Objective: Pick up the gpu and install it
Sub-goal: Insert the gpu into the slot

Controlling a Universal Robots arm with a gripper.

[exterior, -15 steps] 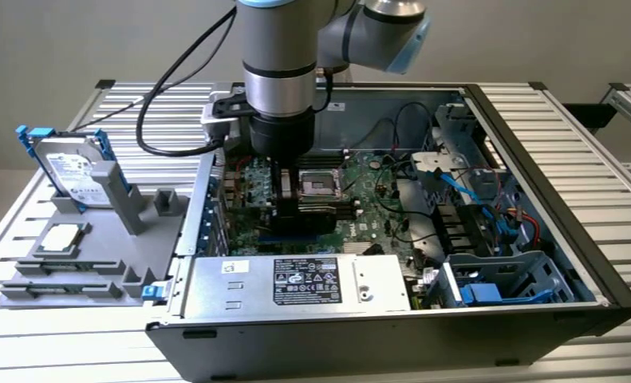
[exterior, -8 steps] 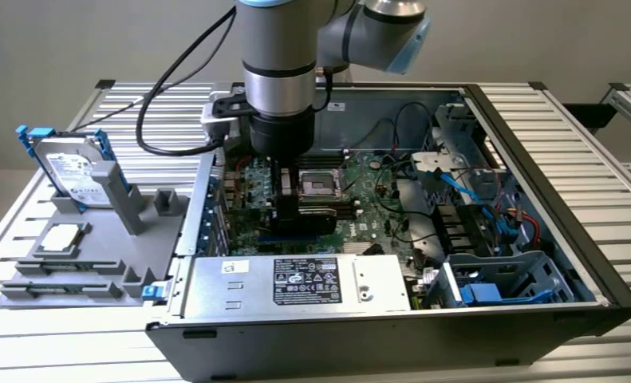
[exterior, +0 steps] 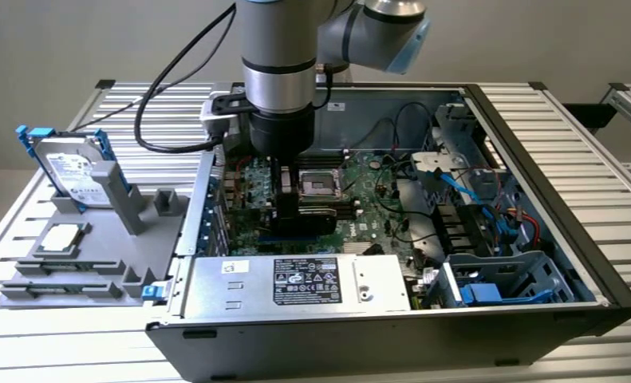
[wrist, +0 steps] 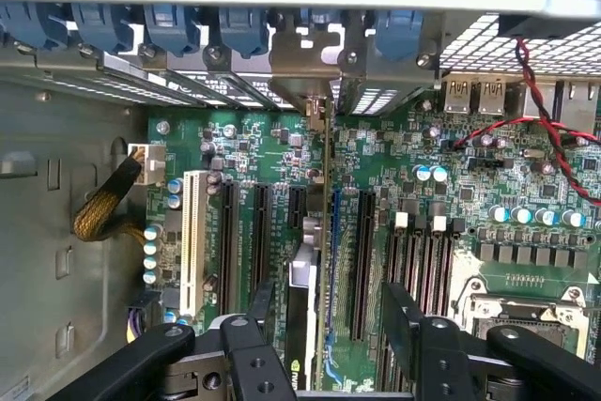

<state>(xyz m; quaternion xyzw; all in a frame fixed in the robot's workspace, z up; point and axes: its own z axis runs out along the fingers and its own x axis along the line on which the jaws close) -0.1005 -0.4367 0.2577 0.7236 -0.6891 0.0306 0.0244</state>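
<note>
**Containers.** An open case [exterior: 554,195] lay on the slatted table [exterior: 570,120], taking up the middle and the half toward the exterior view's right. Inside it were:
- a green motherboard [exterior: 368,203] flat on the floor
- a power supply [exterior: 293,283] along the near wall
- a drive cage [exterior: 506,275] with blue parts in the near corner at the exterior view's right
- loose cables

A grey holder [exterior: 113,239] sat near the table edge at the exterior view's left. It carried a hard drive [exterior: 70,171] with blue rails standing upright and a chip [exterior: 60,238] lying flat in a recess.

**Task item.** The arm [exterior: 278,72] reached straight down into the case. In the wrist view the gpu [wrist: 322,232] stood on edge in a motherboard slot. Its metal bracket [wrist: 305,58] met the rear wall of the case below the blue clips [wrist: 169,25].

**Jaws.** The jaws were spread wide, one finger on each side of the gpu, with the card between them. A gap showed on both sides, and neither finger appeared to touch it.
</note>
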